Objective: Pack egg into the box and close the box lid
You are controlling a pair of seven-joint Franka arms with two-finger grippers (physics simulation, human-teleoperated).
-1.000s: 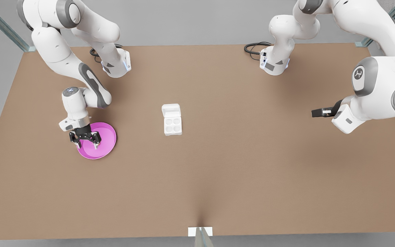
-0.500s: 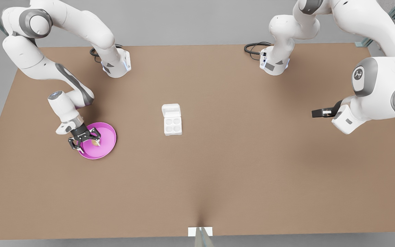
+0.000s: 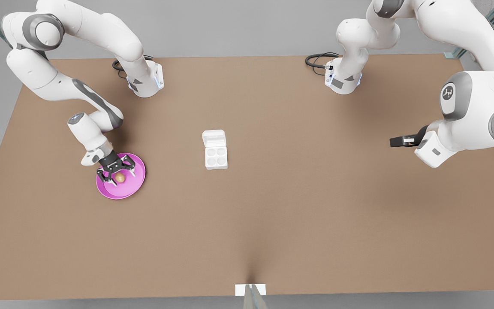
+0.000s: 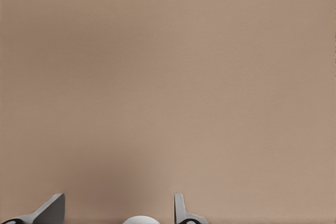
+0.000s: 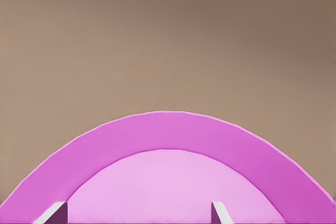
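The tan egg (image 3: 120, 177) lies on the pink plate (image 3: 134, 183) at the front view's left. My right gripper (image 3: 117, 175) hangs low over the plate, open, with a finger on either side of the egg and apart from it. Its fingertips (image 5: 54, 213) show over the plate (image 5: 168, 129) in the right wrist view. The white box (image 3: 216, 157) sits mid-table with four bare cups, and its box lid (image 3: 214, 138) lies folded back flat behind them. My left gripper (image 3: 398, 141) waits open at the front view's right, well above bare table (image 4: 168, 77).
Both arm bases stand at the table's far edge, each with a black cable (image 3: 317, 59) beside it. A small white bracket (image 3: 250, 290) sits at the near edge. Brown tabletop (image 3: 298, 206) stretches between the box and the left arm.
My right gripper has swung from the plate's edge toward its middle and turned. The egg, hidden one second ago, now shows between the fingers. The left arm has not moved.
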